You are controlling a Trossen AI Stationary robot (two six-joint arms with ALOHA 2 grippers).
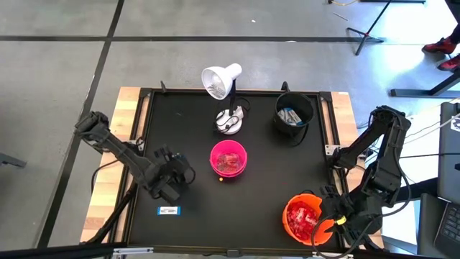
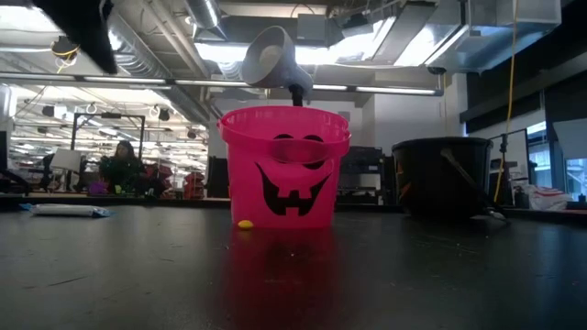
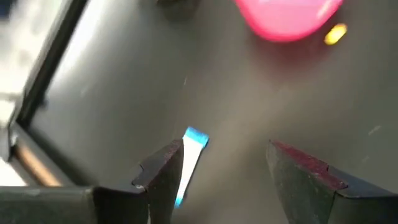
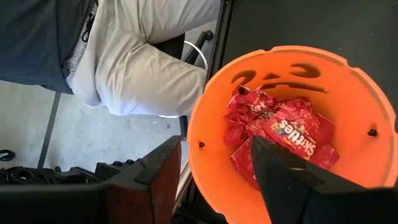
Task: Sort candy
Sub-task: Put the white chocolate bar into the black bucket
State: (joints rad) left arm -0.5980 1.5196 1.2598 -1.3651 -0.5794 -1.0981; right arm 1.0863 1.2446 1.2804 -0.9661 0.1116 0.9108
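Observation:
A slim white-and-blue candy bar [image 1: 167, 210] lies flat on the black table mat near the front left. My left gripper [image 3: 224, 168] hangs open above it. In the left wrist view the bar [image 3: 191, 152] shows beside one finger, partly behind it. My right gripper [image 4: 214, 171] stands open over the near rim of the orange bucket [image 4: 211, 106], which holds several red candy packets [image 4: 292, 134]. The pink bucket [image 1: 228, 158] at the middle holds red candy. A small yellow candy [image 1: 221, 179] lies on the mat just in front of it.
A black bucket [image 1: 295, 115] at the back right holds white-and-blue bars. A white desk lamp [image 1: 223, 80] stands on its base [image 1: 230, 121] behind the pink bucket. A person's legs [image 4: 143, 56] show beyond the table's edge by the orange bucket.

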